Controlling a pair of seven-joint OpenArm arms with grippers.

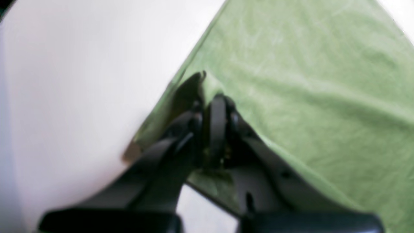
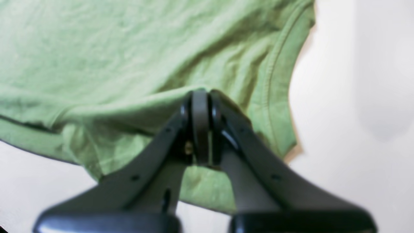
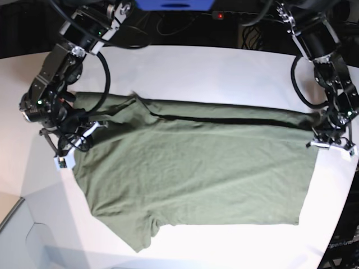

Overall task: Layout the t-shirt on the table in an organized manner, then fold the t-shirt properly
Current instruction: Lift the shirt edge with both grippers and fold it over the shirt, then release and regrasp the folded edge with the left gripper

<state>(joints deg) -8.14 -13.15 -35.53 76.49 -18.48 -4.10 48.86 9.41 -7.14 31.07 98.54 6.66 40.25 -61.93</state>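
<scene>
both pincers (image 1: pixel 210 97) (image 2: pixel 200 94) pinch t-shirt (image 3: pixel 190 168); base and right wrist show sleeve.

The t-shirt (image 3: pixel 196 174) is plain olive-green cotton, wrinkled, without print. It lies spread across the middle of the white counter (image 3: pixel 202 67), its long axis running from 9 o'clock to 3 o'clock in the base view. The hem sits at 3 o'clock, the shoulders at 9 o'clock. One short sleeve lies flat, pointing toward 7 o'clock. The edge toward 12 o'clock is raised off the counter, forming a dark fold line along its length.
</scene>
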